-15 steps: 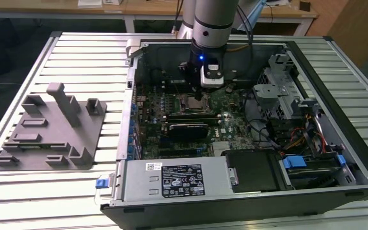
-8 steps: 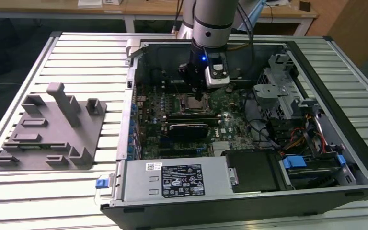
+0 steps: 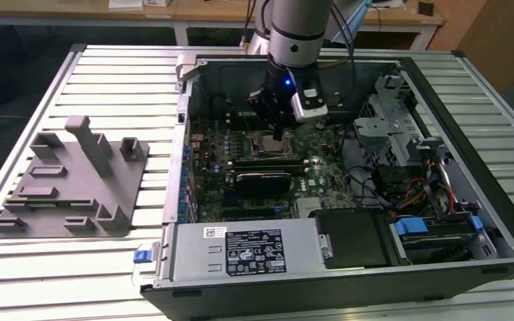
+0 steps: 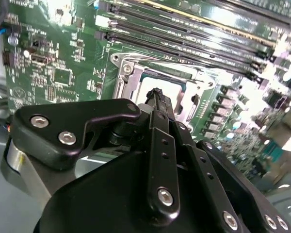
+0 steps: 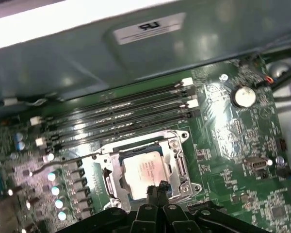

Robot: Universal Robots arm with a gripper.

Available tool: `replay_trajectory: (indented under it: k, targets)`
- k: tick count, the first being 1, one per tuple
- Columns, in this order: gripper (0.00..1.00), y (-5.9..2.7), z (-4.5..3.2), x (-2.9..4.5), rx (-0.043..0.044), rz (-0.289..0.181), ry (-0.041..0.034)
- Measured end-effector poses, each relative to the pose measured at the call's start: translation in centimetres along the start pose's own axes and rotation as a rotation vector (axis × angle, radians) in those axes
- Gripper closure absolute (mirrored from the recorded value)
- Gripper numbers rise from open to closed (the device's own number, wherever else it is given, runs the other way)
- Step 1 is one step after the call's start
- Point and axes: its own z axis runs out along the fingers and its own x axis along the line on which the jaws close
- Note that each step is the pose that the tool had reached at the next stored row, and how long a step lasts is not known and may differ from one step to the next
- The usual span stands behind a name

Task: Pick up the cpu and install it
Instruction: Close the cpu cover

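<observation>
The cpu (image 5: 144, 170), a pale silver square chip, lies flat inside the metal socket frame (image 5: 177, 145) on the green motherboard (image 5: 228, 131). In the second wrist view the cpu (image 4: 173, 90) shows just past my fingertips. My gripper (image 5: 157, 186) hangs right above the chip's near edge with its two thin fingers pressed together and nothing between them. The exterior view has the gripper (image 3: 278, 134) reaching down into the open computer case over the socket (image 3: 270, 142).
Memory slots (image 5: 116, 121) run beside the socket. A black block (image 3: 262, 179) sits on the board nearby. The case walls (image 3: 184, 120) ring the board, and a power supply (image 3: 239, 251) fills the front. A grey fixture with posts (image 3: 69, 180) stands on the exterior view's left.
</observation>
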Motion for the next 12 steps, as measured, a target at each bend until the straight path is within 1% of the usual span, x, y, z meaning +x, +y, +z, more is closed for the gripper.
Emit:
replay_trajectory:
  k: [12]
  targets:
    - [0.89, 0.00, 0.07, 0.00, 0.0055, -0.217, -0.0035]
